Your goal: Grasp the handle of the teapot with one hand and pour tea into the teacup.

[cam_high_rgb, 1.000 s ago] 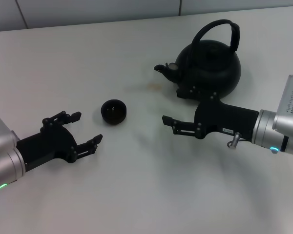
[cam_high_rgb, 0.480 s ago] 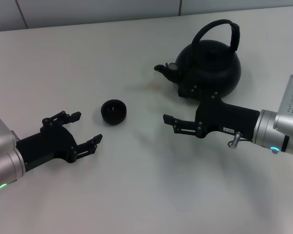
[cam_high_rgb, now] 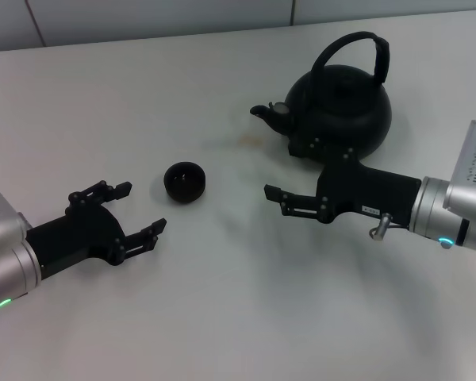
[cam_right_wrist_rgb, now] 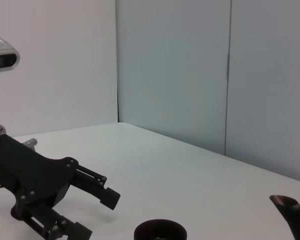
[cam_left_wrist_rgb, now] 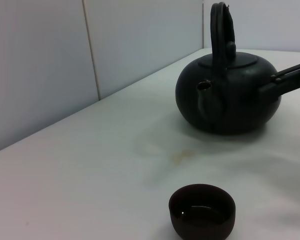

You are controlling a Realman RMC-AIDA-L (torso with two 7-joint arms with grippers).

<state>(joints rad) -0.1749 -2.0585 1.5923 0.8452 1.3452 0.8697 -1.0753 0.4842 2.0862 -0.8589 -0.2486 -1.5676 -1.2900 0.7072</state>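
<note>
The round black teapot [cam_high_rgb: 341,111] stands at the back right of the white table, its spout toward the left and its arched handle [cam_high_rgb: 358,44] upright. The small black teacup [cam_high_rgb: 184,181] sits left of it, a hand's width from the spout. My right gripper [cam_high_rgb: 279,172] is open and empty, low over the table just in front of the teapot. My left gripper [cam_high_rgb: 142,208] is open and empty, just short of the teacup on my left. The left wrist view shows the teacup [cam_left_wrist_rgb: 202,210] near and the teapot [cam_left_wrist_rgb: 230,95] behind it. The right wrist view shows the left gripper [cam_right_wrist_rgb: 97,215] and the teacup's rim [cam_right_wrist_rgb: 160,231].
A faint yellowish stain [cam_high_rgb: 250,141] marks the table between spout and teacup. A grey panelled wall [cam_high_rgb: 143,16] runs along the table's far edge.
</note>
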